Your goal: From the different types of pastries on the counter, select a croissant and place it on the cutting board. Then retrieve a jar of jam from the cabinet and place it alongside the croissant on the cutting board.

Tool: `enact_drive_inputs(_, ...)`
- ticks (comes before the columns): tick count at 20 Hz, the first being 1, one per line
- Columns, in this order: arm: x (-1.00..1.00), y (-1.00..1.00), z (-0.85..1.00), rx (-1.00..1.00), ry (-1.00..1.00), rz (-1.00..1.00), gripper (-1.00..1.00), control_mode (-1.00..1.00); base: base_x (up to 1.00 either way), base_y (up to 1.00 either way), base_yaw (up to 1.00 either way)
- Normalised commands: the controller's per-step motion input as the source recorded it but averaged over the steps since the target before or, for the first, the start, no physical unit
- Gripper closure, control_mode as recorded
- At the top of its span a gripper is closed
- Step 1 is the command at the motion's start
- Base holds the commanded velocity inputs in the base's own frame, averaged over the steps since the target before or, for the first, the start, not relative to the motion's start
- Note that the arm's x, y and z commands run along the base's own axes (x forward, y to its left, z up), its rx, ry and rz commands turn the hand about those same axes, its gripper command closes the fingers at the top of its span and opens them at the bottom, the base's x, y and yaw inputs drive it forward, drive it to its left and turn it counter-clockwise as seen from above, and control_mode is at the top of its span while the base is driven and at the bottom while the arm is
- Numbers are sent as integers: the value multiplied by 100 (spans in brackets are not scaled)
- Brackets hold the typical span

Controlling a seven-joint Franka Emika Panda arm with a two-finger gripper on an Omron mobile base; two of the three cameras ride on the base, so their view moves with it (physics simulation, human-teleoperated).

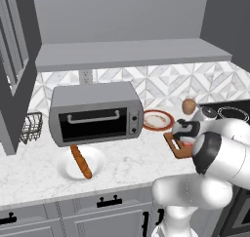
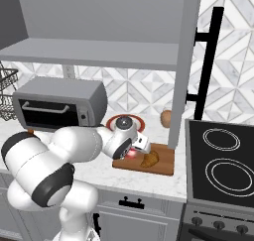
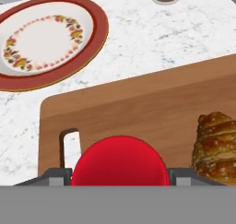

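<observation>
My gripper [image 3: 119, 177] is shut on the jar of jam [image 3: 120, 161], its red lid filling the gap between the two fingertips [image 3: 56, 176]. The jar sits low over the handle-hole end of the wooden cutting board [image 3: 138, 108]. The golden-brown croissant [image 3: 216, 147] lies on the board just beside the jar. From the right base view the gripper [image 2: 134, 150] and the jar of jam [image 2: 130, 154] are left of the croissant [image 2: 149, 159] on the cutting board [image 2: 163, 168]. The long baguette [image 1: 80, 161] rests on a white plate on the counter [image 1: 29, 167]. The grey cabinet ledge [image 1: 132, 53] runs overhead.
A red-rimmed plate [image 3: 50, 38] lies behind the board. A brown rounded object [image 2: 166, 117] stands near the backsplash. A toaster oven [image 1: 95, 114] sits to the left, a wire basket [image 1: 31, 126] beyond it. A black stovetop [image 2: 223, 160] borders the board's right.
</observation>
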Motion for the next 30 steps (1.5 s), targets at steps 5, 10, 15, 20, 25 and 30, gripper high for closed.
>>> enact_drive_inputs(5,0,0,-17,0,0,0,100,-100,0,0,0)
enact_drive_inputs(10,0,0,0,0,0,0,100,-100,0,0,0)
enact_drive_inputs(15,0,23,0,0,0,0,-100,-100,0,0,0)
enact_drive_inputs(20,0,0,0,0,0,0,-100,-100,0,0,0)
enact_drive_inputs(25,-13,-10,13,3,-4,0,-100,-100,0,0,0)
enact_drive_inputs(30,-7,-11,53,10,-6,0,-100,-100,0,0,0)
